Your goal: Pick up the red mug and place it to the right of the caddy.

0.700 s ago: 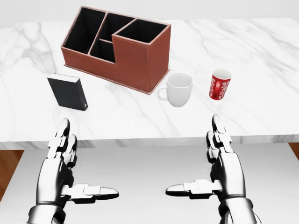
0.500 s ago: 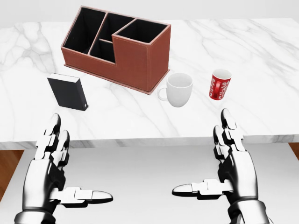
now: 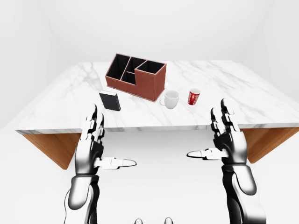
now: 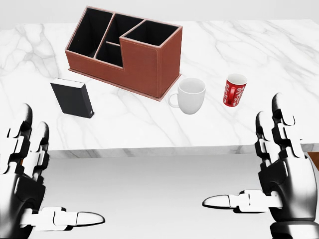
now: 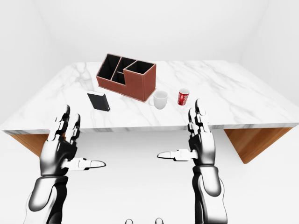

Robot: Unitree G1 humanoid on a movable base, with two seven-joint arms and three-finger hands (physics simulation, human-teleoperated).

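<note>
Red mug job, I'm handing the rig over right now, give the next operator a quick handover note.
Left hand: open, empty, short of the table's near edge.
Right hand: open, empty, also short of the edge, below the red mug in the head view.
The red mug stands upright on the marble table, right of the white mug, which sits beside the caddy.
Done: nothing grasped.
Left: reach in, likely with the right hand, pick up the mug, set it right of the caddy.

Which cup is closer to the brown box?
The white mug. It sits right beside the caddy, while the red mug stands farther to the right.
</note>
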